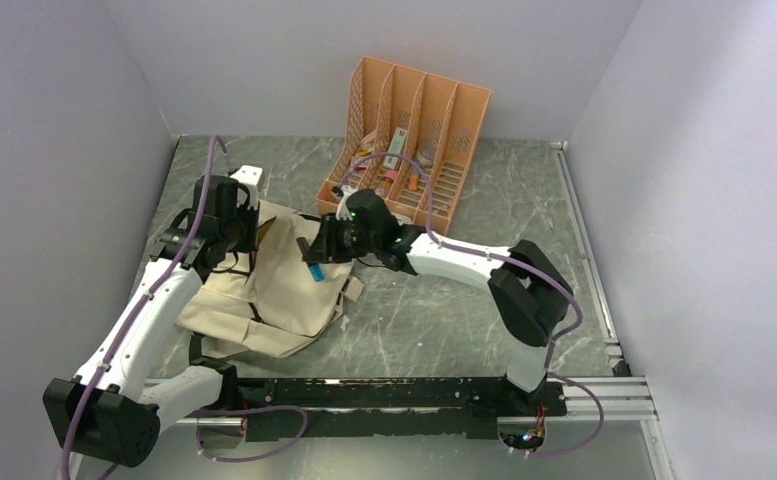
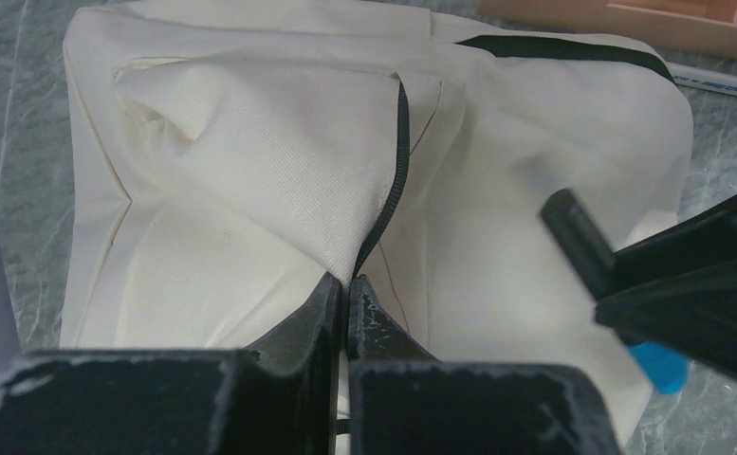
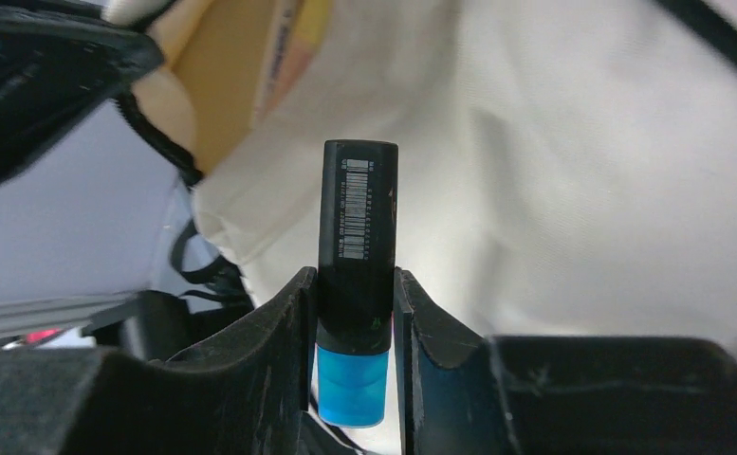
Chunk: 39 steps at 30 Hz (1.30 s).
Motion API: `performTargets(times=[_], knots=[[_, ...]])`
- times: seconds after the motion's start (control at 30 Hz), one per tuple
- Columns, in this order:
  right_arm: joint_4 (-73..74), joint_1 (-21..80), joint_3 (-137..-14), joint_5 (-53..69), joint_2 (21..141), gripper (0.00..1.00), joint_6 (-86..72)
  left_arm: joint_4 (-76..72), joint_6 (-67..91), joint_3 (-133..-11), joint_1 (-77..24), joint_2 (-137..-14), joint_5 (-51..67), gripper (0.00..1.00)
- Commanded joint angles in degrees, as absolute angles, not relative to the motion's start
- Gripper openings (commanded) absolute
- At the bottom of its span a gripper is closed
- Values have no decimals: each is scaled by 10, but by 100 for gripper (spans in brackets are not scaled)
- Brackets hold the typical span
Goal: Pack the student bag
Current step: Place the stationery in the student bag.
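The student bag (image 1: 284,290) lies flat on the table's left half, cream fabric with a dark zipper (image 2: 397,152). My left gripper (image 1: 236,232) is shut on the bag's fabric at the zipper edge (image 2: 349,284) and holds that edge lifted. My right gripper (image 1: 316,250) hovers over the bag's upper middle, shut on a black highlighter with a blue cap (image 3: 357,275). The highlighter's barcoded end points toward the bag's opening (image 3: 222,85), where a tan and yellow interior shows. From the left wrist view the right gripper's fingers (image 2: 687,275) and the blue cap (image 2: 658,365) appear at right.
An orange plastic file organizer (image 1: 409,135) with several stationery items stands behind the bag at the back centre. A white pen (image 2: 725,85) lies on the table beside it. Grey walls enclose the table on three sides. A metal rail (image 1: 584,240) runs along the right edge.
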State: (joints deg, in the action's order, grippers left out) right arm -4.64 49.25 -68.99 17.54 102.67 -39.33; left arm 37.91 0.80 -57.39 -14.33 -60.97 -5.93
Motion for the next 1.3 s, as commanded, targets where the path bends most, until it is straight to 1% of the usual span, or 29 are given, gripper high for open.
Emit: performTargets(times=[0.0,0.2,0.43,0.73,1.0,1.13,1.17,1.27], knots=[[-108,509,-746,214,1065,2,-465,339,7,-594,-154,-592,-18,5],[-166,516,-780,212,1133,1,-535,339,11,-594,-155,-593,-7,5],[-224,519,-834,242,1209,1,-601,350,11,-597,-157,-593,-14,5],[-298,525,-893,232,1270,2,-679,362,17,-589,-158,-587,-13,5],[-330,540,-949,162,1337,3,-673,376,19,-590,-159,-575,-27,5],[-347,558,-994,134,1371,3,-637,379,22,-587,-159,-573,-23,5],[-346,563,-1008,131,1377,6,-621,380,23,-586,-159,-572,-23,5],[-336,579,-1026,132,1384,20,-570,383,20,-585,-159,-570,-31,5]])
